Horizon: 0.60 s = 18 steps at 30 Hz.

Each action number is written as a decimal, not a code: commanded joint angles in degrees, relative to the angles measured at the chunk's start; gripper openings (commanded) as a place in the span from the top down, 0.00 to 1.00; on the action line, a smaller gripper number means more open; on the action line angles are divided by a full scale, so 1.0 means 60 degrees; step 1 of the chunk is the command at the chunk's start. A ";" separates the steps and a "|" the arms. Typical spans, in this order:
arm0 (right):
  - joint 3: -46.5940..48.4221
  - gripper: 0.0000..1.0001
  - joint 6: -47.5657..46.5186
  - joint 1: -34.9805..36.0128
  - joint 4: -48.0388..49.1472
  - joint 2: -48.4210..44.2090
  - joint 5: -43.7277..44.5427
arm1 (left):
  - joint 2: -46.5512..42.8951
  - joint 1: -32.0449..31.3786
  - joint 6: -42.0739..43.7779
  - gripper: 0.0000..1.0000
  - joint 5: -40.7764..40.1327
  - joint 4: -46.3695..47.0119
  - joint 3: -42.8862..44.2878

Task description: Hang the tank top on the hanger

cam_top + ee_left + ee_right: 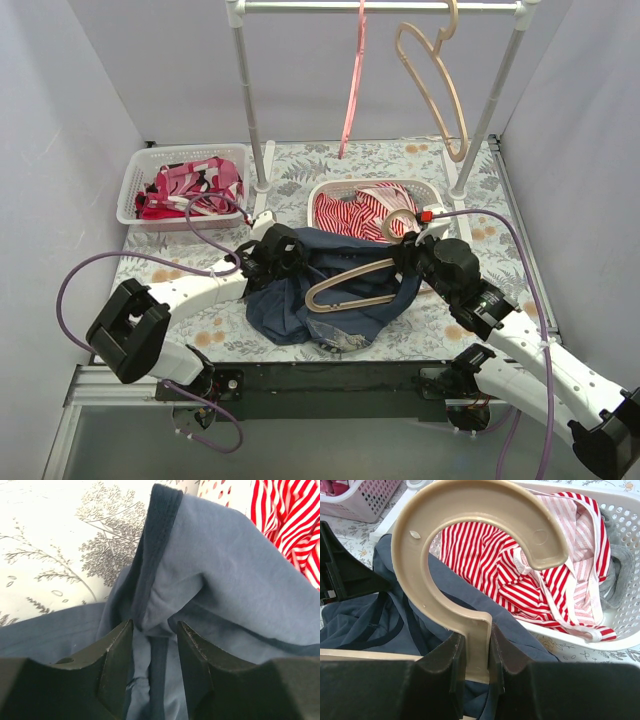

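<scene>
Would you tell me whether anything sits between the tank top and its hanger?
Nothing visible does: the hanger, held by the right gripper, lies right over the tank top, with the left gripper part open at the cloth.

The navy tank top [290, 310] lay crumpled at the lower centre of the frame. The tan hanger [352, 275] rested across it, hook toward the upper right.

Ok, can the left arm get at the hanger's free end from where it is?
Probably yes: the left gripper, part open at the tank top, sits close to the free end of the hanger, with only loose cloth between. The right gripper holds its neck, well clear.
</scene>
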 commanded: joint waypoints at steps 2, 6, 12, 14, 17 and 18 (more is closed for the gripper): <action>0.0595 0.99 0.0172 0.0055 0.0265 0.0054 0.0146 | 0.0040 0.0075 -0.0256 0.60 0.0055 0.1126 -0.0314; 0.0712 0.99 0.0085 0.0055 0.0236 0.0039 0.0233 | 0.0127 0.0075 0.0095 0.62 0.0350 0.1450 -0.0330; 0.0932 0.99 0.0026 0.0055 -0.0042 -0.0092 0.1168 | 0.0772 0.0075 0.0051 0.85 0.0436 0.1068 -0.0051; 0.1048 0.99 0.0084 0.0055 -0.0159 -0.0093 0.1535 | 0.0598 0.0075 0.0066 1.00 0.0451 0.1039 -0.0138; 0.1122 0.99 0.0055 0.0055 -0.0218 -0.0049 0.2209 | 0.0028 0.0075 0.0256 1.00 0.0568 0.0937 -0.0183; 0.1152 0.99 0.0055 0.0055 -0.0218 -0.0005 0.2516 | -0.0163 0.0075 0.0387 1.00 0.0699 0.0864 -0.0197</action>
